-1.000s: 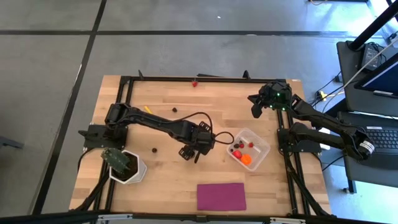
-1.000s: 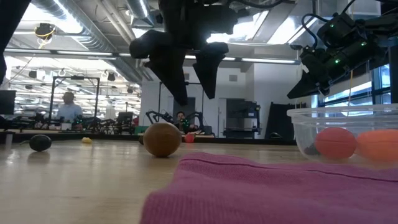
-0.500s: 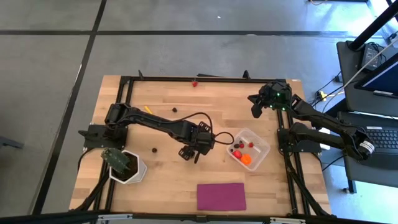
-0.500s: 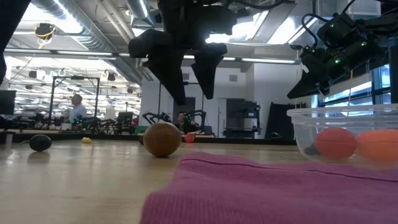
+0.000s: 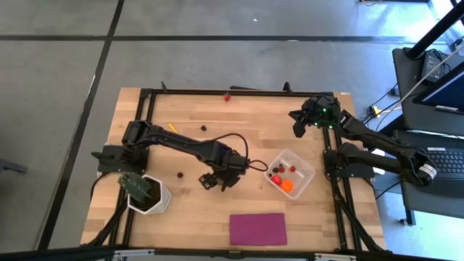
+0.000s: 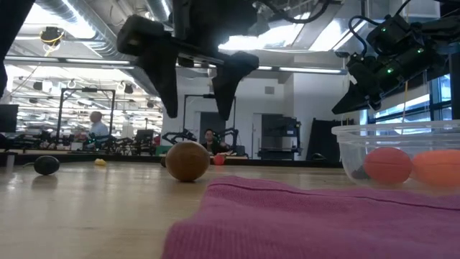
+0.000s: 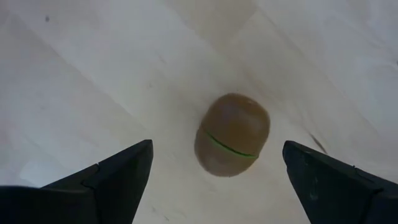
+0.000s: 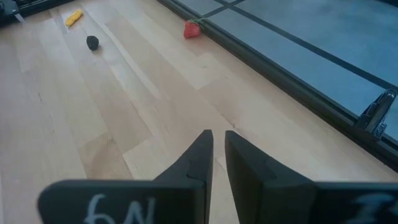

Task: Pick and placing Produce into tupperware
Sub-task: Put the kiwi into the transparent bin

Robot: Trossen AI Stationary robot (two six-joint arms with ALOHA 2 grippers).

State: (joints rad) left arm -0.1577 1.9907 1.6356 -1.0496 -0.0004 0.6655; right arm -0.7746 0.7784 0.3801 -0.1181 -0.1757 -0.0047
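A wooden plank table [image 5: 196, 210] is seen from above, with two dark jointed robot arms. The left arm reaches from the table's left edge toward the middle, its wrist bent downward. The left gripper [image 5: 210, 181] hangs above the table with its two dark fingers spread wide, holding nothing. Directly beneath it, between the fingers but untouched, lies a smooth brown egg-shaped toy fruit [image 7: 232, 143] with a thin green seam around its middle. From table height, this brown oval [image 6: 187, 160] rests on the wood with the finger tips above it.

The right arm waits at the table's far right corner. The right gripper [image 5: 298, 125] is raised off the table, its fingers almost together and empty.

A shallow, clear plastic tub with rounded corners [image 5: 305, 166] sits right of centre, near the left gripper. Inside are an orange ball [image 5: 288, 185] and several small red pieces [image 5: 276, 175].

Loose on the table are a small dark berry [image 5: 180, 174], another dark berry [image 5: 204, 127], a yellow bit [image 5: 172, 127] and a red piece [image 5: 227, 96] at the far edge.

A flat magenta cloth [image 5: 258, 229] lies near the front edge. A green plant in a white pot [image 5: 147, 192] stands at the front left.
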